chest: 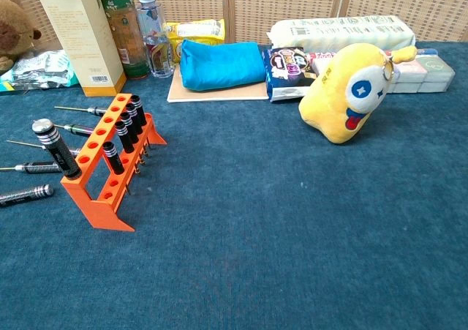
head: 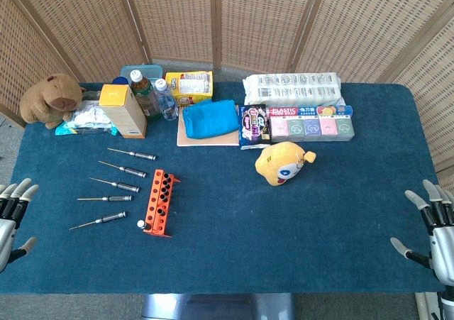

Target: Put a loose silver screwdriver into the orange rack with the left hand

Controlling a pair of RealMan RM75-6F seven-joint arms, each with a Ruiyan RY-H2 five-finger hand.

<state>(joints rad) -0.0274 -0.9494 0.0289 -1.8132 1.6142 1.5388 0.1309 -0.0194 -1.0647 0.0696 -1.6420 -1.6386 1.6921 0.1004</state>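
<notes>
The orange rack (head: 159,202) (chest: 107,163) stands left of the table's middle with several black-handled screwdrivers upright in its holes. One silver-capped screwdriver (chest: 57,148) stands in the rack's near end. Several loose silver screwdrivers lie in a row left of the rack, the nearest (head: 99,223) (chest: 25,194), another (head: 105,199) and the farthest (head: 133,153). My left hand (head: 13,212) hangs open at the table's left edge, apart from them. My right hand (head: 431,231) is open at the far right edge, holding nothing. Neither hand shows in the chest view.
A yellow plush toy (head: 282,162) (chest: 348,94) sits right of the rack. Along the back stand a yellow box (head: 123,110), bottles (head: 145,93), a blue pouch (head: 211,118), snack packs (head: 312,121) and a brown plush (head: 50,100).
</notes>
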